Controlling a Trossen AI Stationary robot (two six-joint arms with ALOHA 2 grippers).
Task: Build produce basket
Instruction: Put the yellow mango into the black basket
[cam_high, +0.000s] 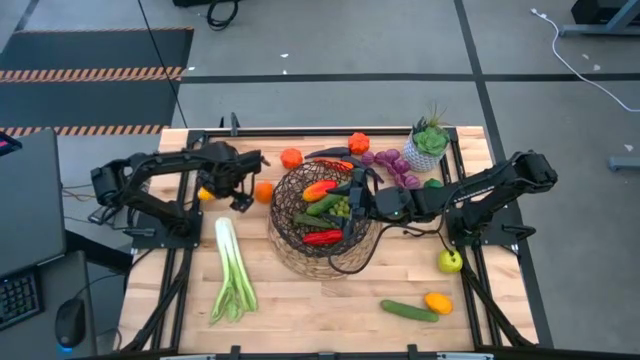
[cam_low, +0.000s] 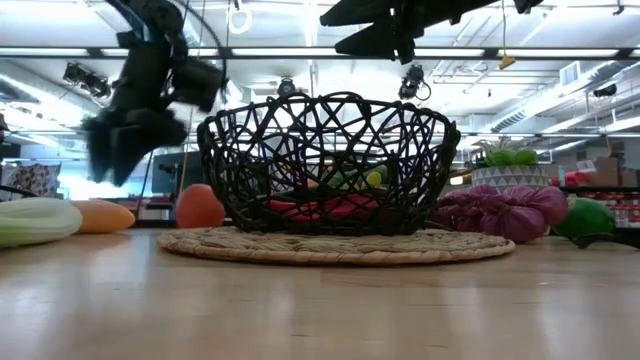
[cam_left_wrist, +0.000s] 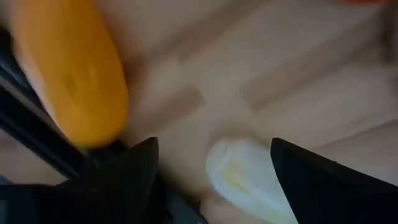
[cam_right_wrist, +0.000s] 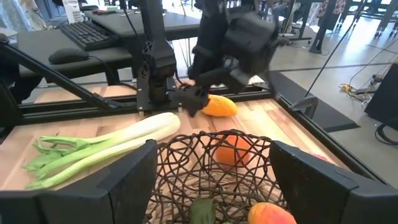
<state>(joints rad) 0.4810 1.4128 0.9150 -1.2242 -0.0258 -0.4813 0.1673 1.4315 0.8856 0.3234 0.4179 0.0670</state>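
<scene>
The dark wire basket (cam_high: 285, 240) stands mid-table on its tan wicker base and holds red and orange peppers, a cucumber and green grapes. My right gripper (cam_high: 352, 205) hangs open over its right rim; the right wrist view looks past the open fingers (cam_right_wrist: 214, 162) across the basket (cam_right_wrist: 205, 155) to the table's left side. My left gripper (cam_high: 240, 200) is open left of the basket, raised off the table (cam_low: 125, 150). Its fingers hang above the table near the leek's white end (cam_left_wrist: 239, 177) without touching. An orange pepper (cam_high: 207, 193) and an orange (cam_high: 263, 191) lie beside it. The leek (cam_high: 230, 275) lies flat on the table.
Behind the basket lie an orange (cam_high: 291, 157), a red pepper (cam_high: 358, 142), purple onions (cam_high: 395, 165) and the potted plant (cam_high: 428, 145). A yellow-green apple (cam_high: 450, 261), a cucumber (cam_high: 408, 311) and an orange piece (cam_high: 437, 302) lie near the table's right front. Bare wood shows at the front middle.
</scene>
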